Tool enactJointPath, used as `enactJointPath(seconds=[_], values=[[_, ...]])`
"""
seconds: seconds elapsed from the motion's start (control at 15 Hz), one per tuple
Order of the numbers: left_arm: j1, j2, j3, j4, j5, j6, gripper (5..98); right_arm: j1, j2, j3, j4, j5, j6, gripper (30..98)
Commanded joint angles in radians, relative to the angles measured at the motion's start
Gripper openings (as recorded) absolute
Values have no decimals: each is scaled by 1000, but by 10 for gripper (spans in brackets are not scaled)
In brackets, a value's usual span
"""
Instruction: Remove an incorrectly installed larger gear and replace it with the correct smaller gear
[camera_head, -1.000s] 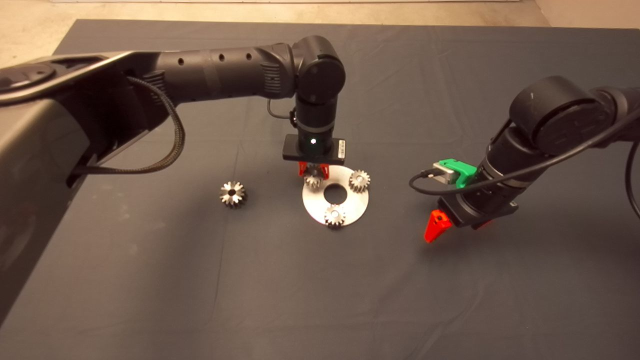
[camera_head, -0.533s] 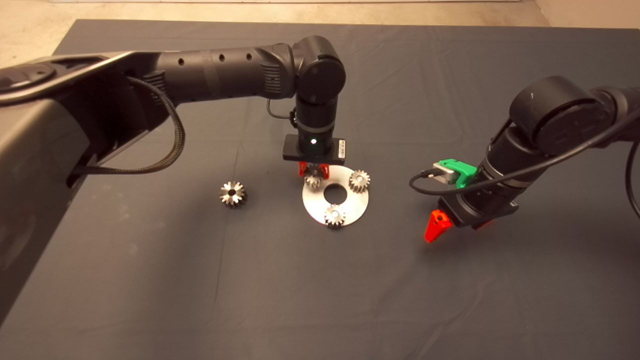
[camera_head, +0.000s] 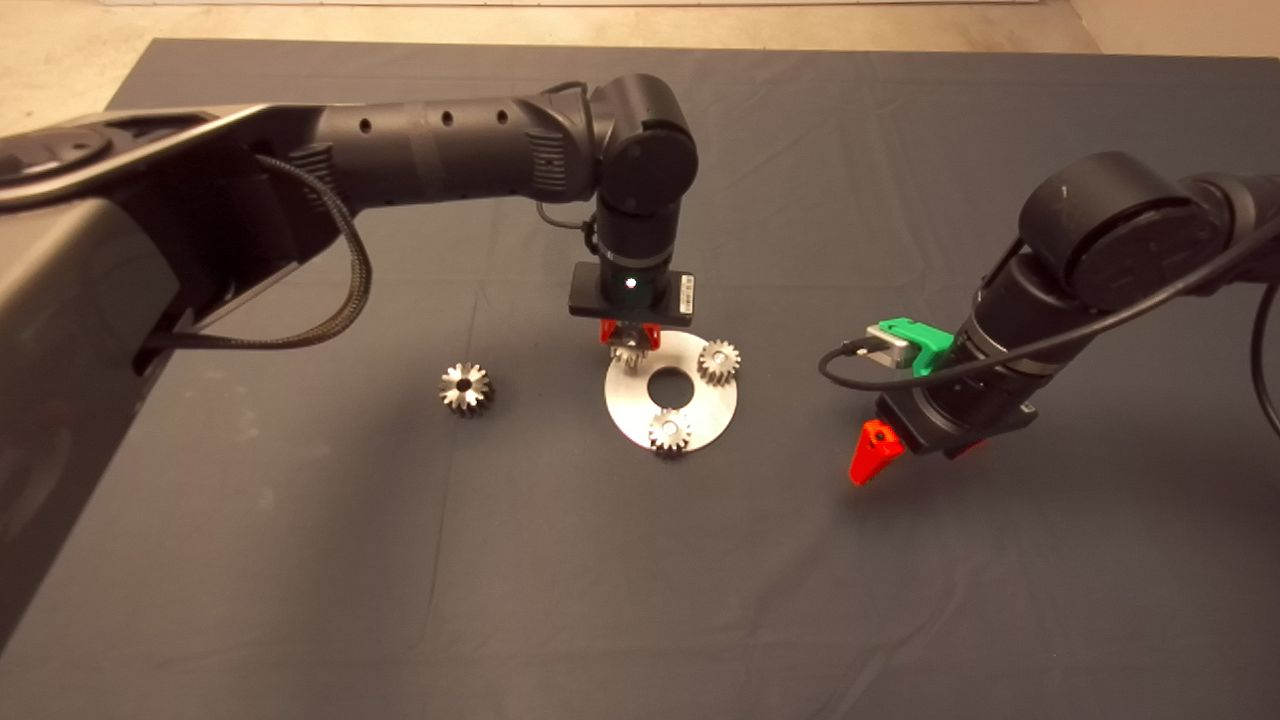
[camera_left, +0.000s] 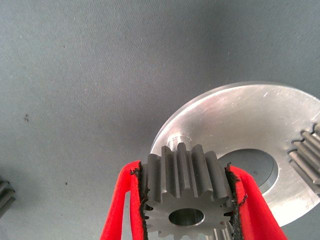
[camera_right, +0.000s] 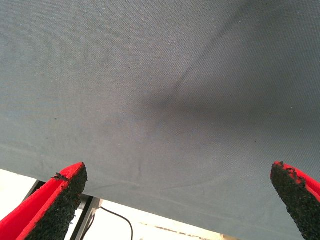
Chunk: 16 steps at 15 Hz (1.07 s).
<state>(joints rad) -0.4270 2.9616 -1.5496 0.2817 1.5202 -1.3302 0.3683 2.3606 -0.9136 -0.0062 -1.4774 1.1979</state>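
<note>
My left gripper clamps the small bright silver gear above the round steel plate near mid-mat, its peg bare. Tilt or misalignment could jam the bore. The shiny silver chunky-toothed gear lies apart; my right gripper gapes, idle.

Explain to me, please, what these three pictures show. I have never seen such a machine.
It is a robot with two black arms over a dark mat. One picture looks down from above; the other two come from cameras on the wrists. The left gripper has its red fingers shut on a smaller gear, held just over a peg on the round metal plate. Two matching gears sit on that plate. The larger gear lies apart on the mat. The right gripper waits open beside the plate, holding nothing.
</note>
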Motion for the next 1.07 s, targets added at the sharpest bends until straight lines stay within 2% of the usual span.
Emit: enactJointPath(seconds=[0.0,0.2,0.27,0.33,0.4,0.73,1.0], values=[[-27,4,24,27,138,-15,249,18,0,0,28,0,14,971],[-27,6,22,18,138,14,249,18,0,0,28,0,14,971],[-26,4,19,-5,138,44,249,18,0,0,28,0,14,971],[-26,4,11,-62,138,81,249,18,0,0,28,0,17,971],[-24,4,13,-94,138,101,249,18,1,0,26,0,17,971],[-15,4,14,-141,138,105,250,18,-4,0,26,0,17,971],[1,4,-12,-134,138,102,250,20,0,0,26,-1,17,971]])
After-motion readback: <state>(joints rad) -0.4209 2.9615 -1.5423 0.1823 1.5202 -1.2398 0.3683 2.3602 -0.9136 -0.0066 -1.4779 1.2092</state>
